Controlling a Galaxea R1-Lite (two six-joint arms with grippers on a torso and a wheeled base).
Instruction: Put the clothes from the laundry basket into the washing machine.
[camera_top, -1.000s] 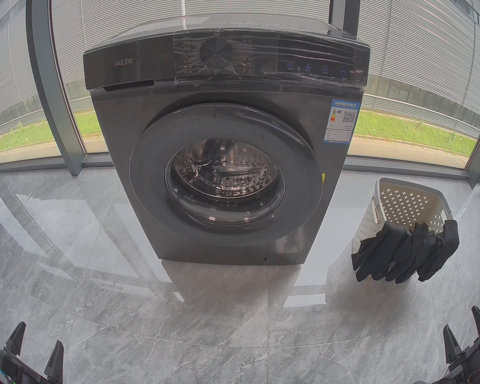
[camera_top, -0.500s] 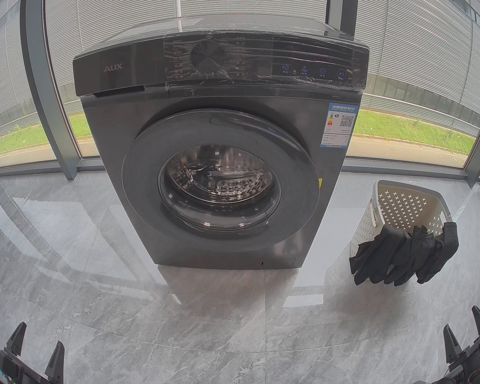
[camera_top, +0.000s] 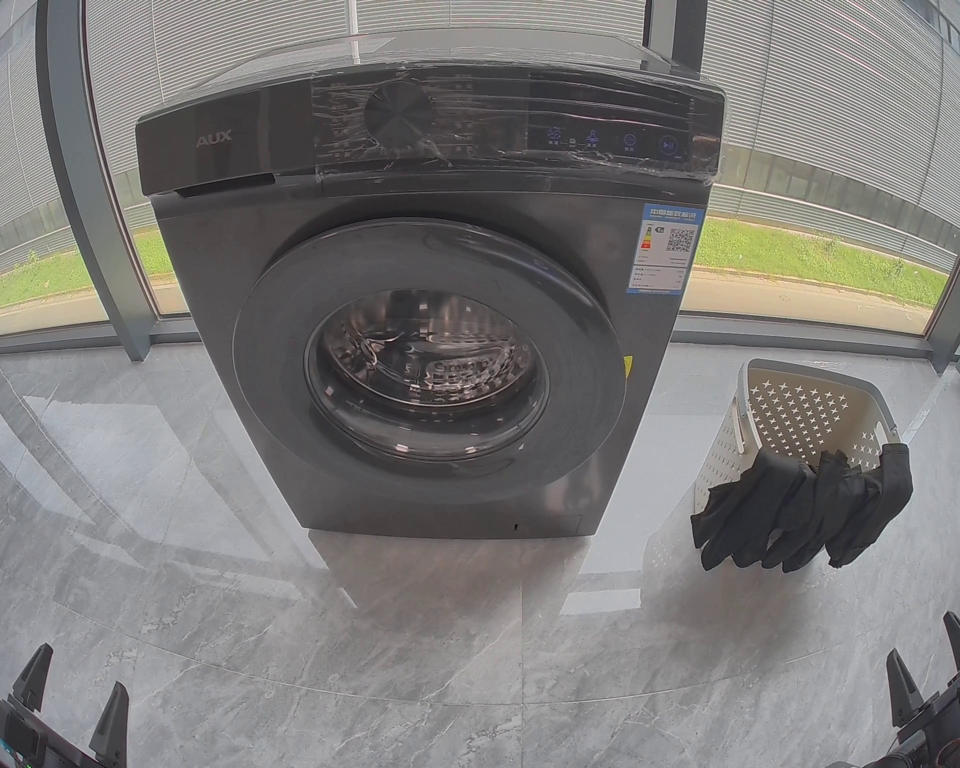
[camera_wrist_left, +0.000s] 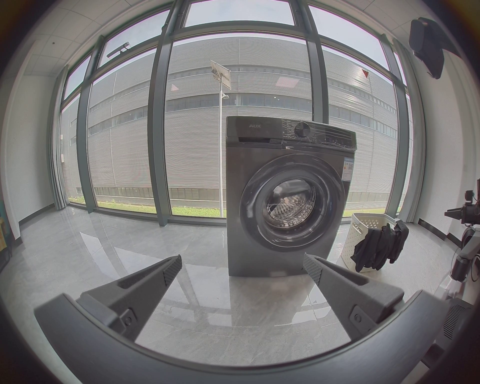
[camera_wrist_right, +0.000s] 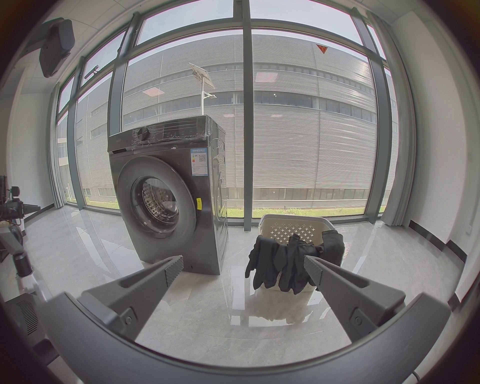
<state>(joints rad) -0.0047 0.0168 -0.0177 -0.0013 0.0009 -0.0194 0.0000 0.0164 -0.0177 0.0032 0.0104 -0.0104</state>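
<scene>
camera shifted; clothes (camera_top: 800, 505) drape laundry basket (camera_top: 812, 408)

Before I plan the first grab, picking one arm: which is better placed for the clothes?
Right. The clothes hang over the basket rim on the robot's right, nearer the open right tool than the left tool.

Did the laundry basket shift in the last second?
No. The laundry basket keeps its place beside the washing machine; both slid left together in the head view, so the camera moved.
</scene>
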